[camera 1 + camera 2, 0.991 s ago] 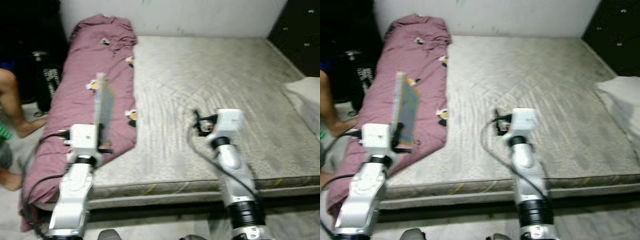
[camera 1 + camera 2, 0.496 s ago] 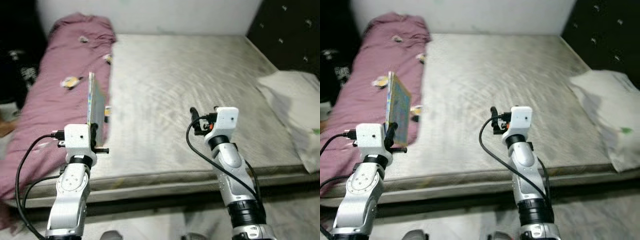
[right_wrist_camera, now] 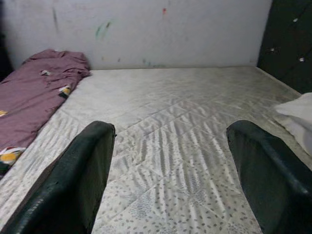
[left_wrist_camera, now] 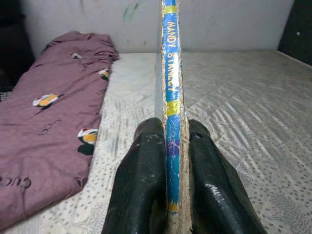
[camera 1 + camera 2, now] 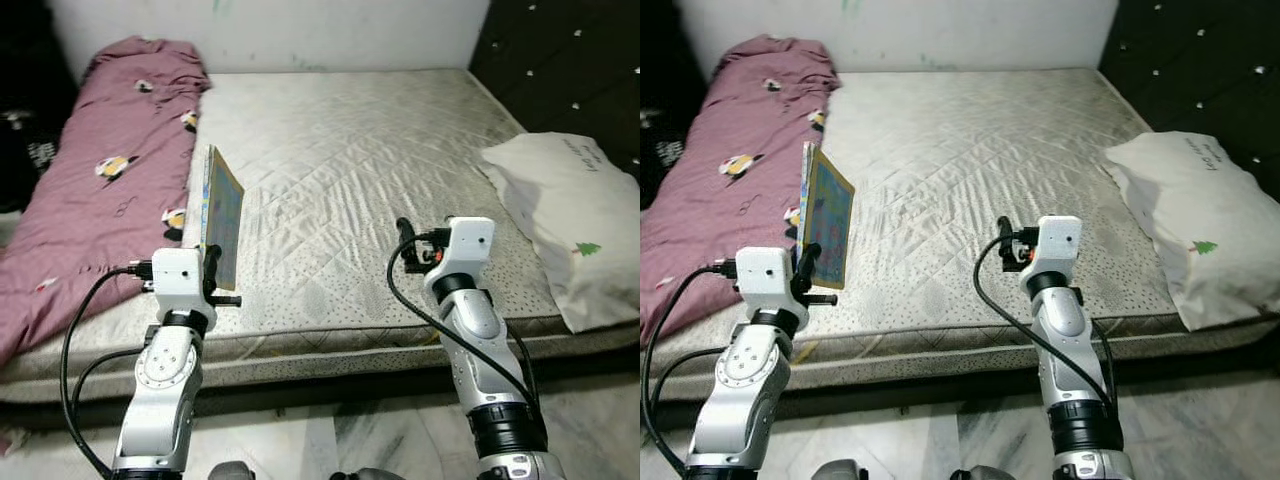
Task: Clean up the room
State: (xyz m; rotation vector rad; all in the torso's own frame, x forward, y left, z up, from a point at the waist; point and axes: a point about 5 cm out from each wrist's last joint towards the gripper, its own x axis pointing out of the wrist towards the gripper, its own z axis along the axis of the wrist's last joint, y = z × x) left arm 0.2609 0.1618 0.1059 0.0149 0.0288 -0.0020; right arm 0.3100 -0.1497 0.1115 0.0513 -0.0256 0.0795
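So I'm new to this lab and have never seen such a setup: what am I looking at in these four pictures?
It is a walking robot with two silver arms. The two wide pictures come from cameras on its head; the other two come from cameras on its wrists, looking along each arm's black fingers. Before it is a bare mattress with a purple blanket along its left side and a white pillow on the right. The left gripper has its jaws shut on a thin book, held upright on edge. The right gripper hangs above the mattress, jaws open and holding nothing.

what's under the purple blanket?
The blanket lies along the mattress edge on the robot's left. Only mattress shows beside it; anything beneath is covered.
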